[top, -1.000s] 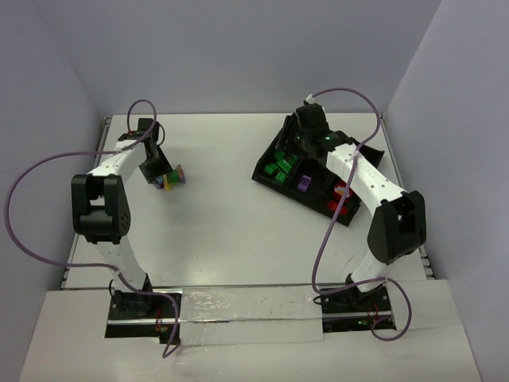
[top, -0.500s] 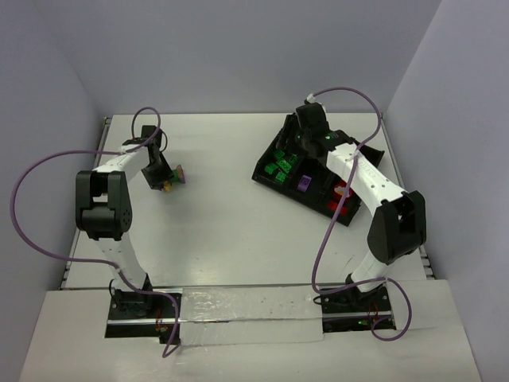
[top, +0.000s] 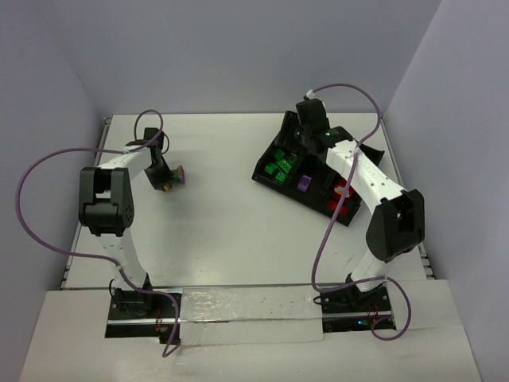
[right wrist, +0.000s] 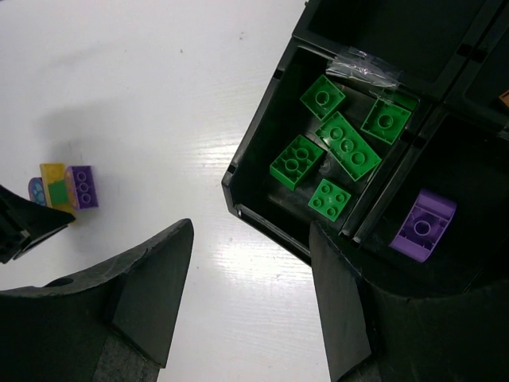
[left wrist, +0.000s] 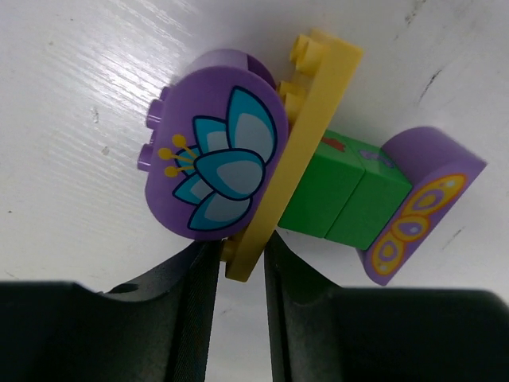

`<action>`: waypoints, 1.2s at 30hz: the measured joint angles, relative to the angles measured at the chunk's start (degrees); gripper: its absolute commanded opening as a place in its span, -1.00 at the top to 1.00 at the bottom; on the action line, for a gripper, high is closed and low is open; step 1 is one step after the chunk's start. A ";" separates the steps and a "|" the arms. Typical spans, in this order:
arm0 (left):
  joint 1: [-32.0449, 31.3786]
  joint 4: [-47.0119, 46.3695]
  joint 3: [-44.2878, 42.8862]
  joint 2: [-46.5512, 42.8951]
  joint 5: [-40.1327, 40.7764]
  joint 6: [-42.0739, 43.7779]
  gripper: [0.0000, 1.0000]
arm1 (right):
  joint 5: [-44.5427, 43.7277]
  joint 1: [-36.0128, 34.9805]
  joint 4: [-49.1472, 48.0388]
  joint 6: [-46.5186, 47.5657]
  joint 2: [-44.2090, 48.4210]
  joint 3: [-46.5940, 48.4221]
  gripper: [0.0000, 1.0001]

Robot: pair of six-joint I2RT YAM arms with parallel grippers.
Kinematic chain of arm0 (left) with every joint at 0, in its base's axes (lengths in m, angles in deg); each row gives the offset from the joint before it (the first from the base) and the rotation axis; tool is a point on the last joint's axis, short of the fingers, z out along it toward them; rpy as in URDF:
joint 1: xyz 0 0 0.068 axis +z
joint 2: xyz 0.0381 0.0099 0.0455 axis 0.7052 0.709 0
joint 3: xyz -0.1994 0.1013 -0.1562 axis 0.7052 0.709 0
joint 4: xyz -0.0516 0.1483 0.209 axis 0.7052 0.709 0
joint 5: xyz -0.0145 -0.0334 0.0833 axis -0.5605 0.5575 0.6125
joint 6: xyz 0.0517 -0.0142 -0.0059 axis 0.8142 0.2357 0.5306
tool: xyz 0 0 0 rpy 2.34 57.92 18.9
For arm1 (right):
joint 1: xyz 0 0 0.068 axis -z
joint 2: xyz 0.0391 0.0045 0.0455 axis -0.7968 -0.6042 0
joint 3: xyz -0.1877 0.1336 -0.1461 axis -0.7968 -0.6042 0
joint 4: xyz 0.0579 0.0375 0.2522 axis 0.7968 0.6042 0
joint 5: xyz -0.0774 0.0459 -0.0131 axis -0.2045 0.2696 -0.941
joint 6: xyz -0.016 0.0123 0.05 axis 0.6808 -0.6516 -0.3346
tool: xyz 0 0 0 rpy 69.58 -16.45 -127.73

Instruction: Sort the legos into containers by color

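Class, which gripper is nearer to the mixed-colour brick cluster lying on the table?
Left. The left gripper has its fingers on either side of the brick cluster. The right gripper is far across the table, above the tray.

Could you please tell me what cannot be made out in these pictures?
Top view: the far bins of the tray, covered by the right arm.
Right wrist view: the orange piece, cut off by the right edge.
Left wrist view: whether the left claw truly pinches the yellow plate; the plate hides the contact.
Top view: the colours of the lego cluster, too small and partly behind the claw.
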 measured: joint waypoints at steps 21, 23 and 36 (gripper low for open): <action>-2.73 0.62 -2.32 -1.03 -3.81 1.88 1.00 | 3.73 0.57 0.94 1.95 -1.49 1.34 -0.36; -2.91 0.64 -2.32 -2.92 -5.64 2.05 1.00 | 3.96 0.57 1.51 2.50 -1.85 2.17 -0.36; -6.83 0.58 -2.16 -15.15 -15.36 0.81 1.00 | 16.44 -2.51 4.76 2.71 -7.14 13.15 -0.44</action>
